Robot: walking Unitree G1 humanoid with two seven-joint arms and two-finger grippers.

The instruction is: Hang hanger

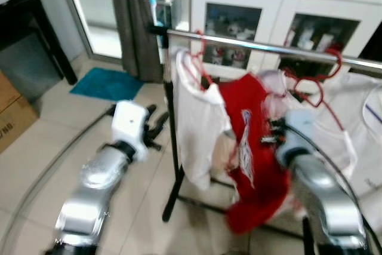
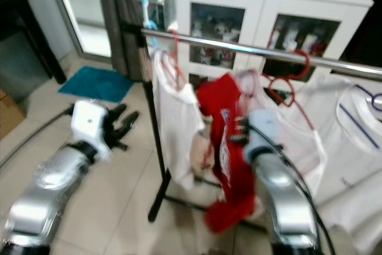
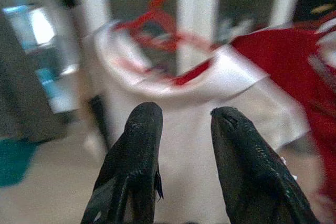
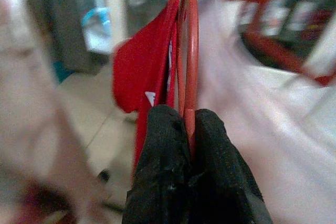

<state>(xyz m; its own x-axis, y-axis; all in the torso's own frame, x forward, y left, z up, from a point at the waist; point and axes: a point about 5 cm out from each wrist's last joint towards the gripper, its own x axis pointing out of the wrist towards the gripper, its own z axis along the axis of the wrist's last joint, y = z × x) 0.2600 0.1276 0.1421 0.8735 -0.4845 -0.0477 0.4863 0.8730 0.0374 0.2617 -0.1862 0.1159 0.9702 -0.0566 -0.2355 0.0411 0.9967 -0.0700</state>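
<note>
A chrome clothes rail (image 1: 256, 45) crosses the view at chest height. A red hanger (image 4: 191, 51) carries a red shirt (image 1: 250, 147), held just below the rail between a white shirt (image 1: 197, 117) and other white garments (image 1: 352, 117) that hang from red hangers. My right gripper (image 4: 188, 116) is shut on the red hanger's wire, and its arm reaches up at the red shirt (image 2: 224, 147). My left gripper (image 1: 156, 126) hovers low to the left of the rack's black post (image 1: 173, 141); its fingers (image 3: 139, 129) stand open and point at the white shirt.
Behind the rail is a white cabinet (image 1: 274, 4) with glass doors. A dark curtain (image 1: 134, 16) and a teal mat (image 1: 107, 85) lie at the back left, and a cardboard box (image 1: 12, 111) sits at the far left. The rack's foot (image 1: 173, 198) rests on the tiled floor.
</note>
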